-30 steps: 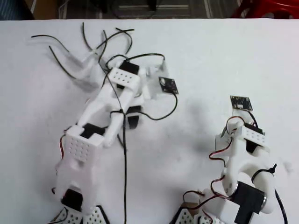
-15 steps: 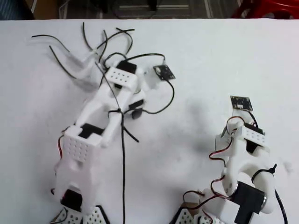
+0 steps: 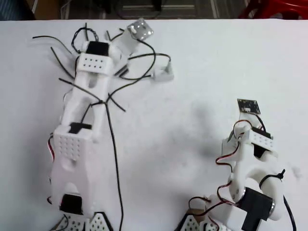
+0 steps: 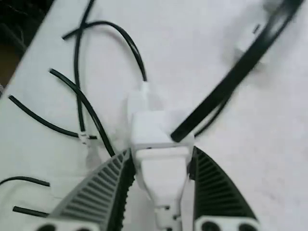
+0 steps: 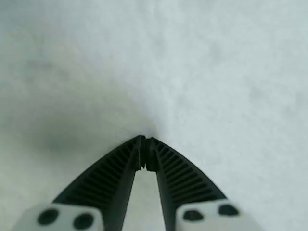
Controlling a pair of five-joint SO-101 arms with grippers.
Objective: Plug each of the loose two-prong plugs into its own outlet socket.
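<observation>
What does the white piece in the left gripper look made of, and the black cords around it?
White piece: looks like moulded hard plastic, smooth with a slight sheen and crisp edges. Black cords: probably rubber or PVC sheathing, matte, lying in loose curves on the table.

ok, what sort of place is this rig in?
Probably a lab or hobby workbench: a white table, the left arm and right arm side by side, black cables strewn about.

White table, red plastic object (partly cut off) beyond its far edge
</observation>
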